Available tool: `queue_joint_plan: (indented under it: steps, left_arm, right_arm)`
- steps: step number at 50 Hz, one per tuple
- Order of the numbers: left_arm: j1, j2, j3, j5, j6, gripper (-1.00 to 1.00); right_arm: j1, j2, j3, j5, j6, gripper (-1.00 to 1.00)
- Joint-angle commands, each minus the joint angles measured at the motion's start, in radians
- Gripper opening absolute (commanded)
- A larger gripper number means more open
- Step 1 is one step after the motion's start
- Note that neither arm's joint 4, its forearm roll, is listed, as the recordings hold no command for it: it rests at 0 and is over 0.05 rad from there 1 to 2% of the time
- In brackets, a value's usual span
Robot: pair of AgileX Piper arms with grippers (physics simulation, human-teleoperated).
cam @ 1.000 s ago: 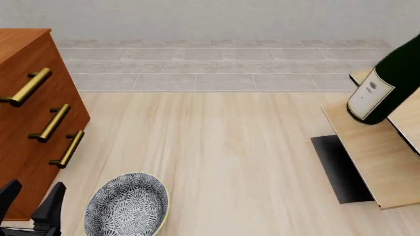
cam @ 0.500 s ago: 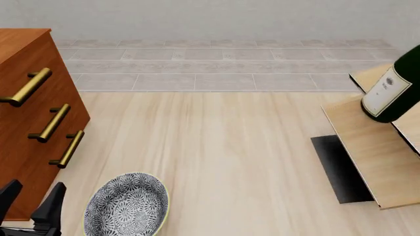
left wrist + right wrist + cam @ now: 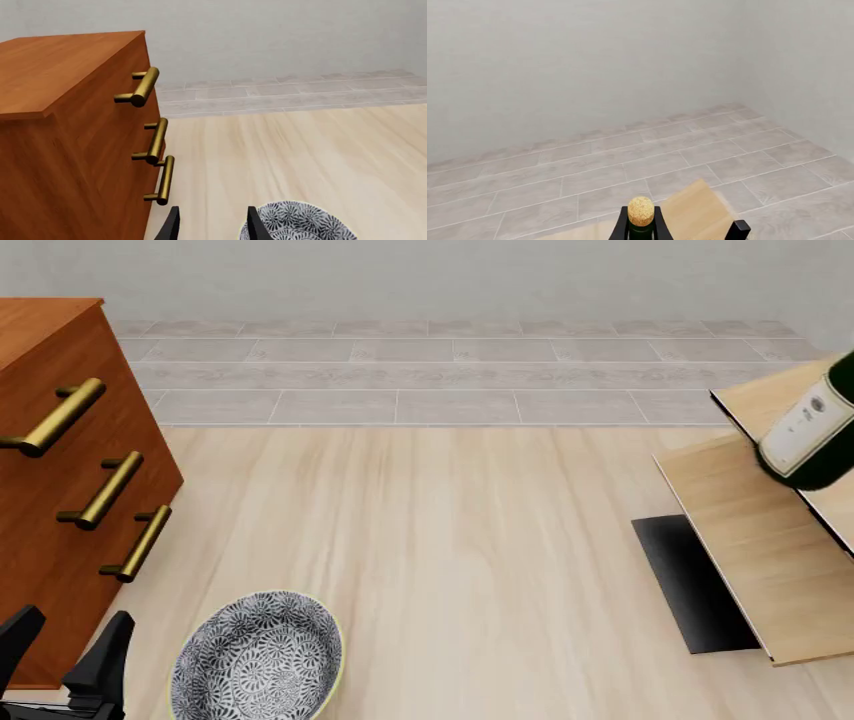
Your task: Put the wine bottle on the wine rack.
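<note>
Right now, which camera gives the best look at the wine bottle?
The front view: it shows the wine bottle with its dark green lower body and white label, tilted over the wine rack, though its top runs off frame. The right wrist view shows only the cork and neck between the right pincer fingers. The left wrist view shows none.

wine bottle [image 3: 814,435] cut by frame edge

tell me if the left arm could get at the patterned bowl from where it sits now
Probably yes. The left gripper is open and right beside the bowl, with nothing between them; the cabinet stands on its other side.
</note>
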Motion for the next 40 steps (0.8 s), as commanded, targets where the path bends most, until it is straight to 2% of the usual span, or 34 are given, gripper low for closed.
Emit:
queue_joint_plan:
  steps: [1,18,22,23,27,28,31,40]
  left_arm:
    - [0.0,0.0,0.0,0.001,0.0,1.0]
    - [0.002,0.0,0.0,0.005,0.003,1.0]
    - [0.003,0.0,0.0,0.004,0.003,1.0]
    - [0.004,0.0,0.0,0.005,0.003,1.0]
    - [0.0,0.0,0.0,0.005,0.002,1.0]
    - [0.0,0.0,0.0,0.004,0.003,1.0]
    - [0.001,0.0,0.0,0.004,0.005,1.0]
    - [0.002,0.0,0.0,0.006,0.003,1.0]
  right_arm:
    - [-0.03,0.004,-0.01,-0.002,0.011,-1.0]
    - [-0.061,0.02,0.001,-0.022,0.05,-1.0]
    - [-0.073,0.02,0.005,-0.027,0.063,-1.0]
    - [-0.077,0.021,0.01,-0.031,0.084,-1.0]
    - [-0.088,0.02,0.02,-0.038,0.088,-1.0]
    - [-0.089,0.019,0.023,-0.04,0.111,-1.0]
    - [-0.099,0.021,0.018,-0.036,0.104,-1.0]
    - [-0.12,0.035,0.026,-0.047,0.136,-1.0]
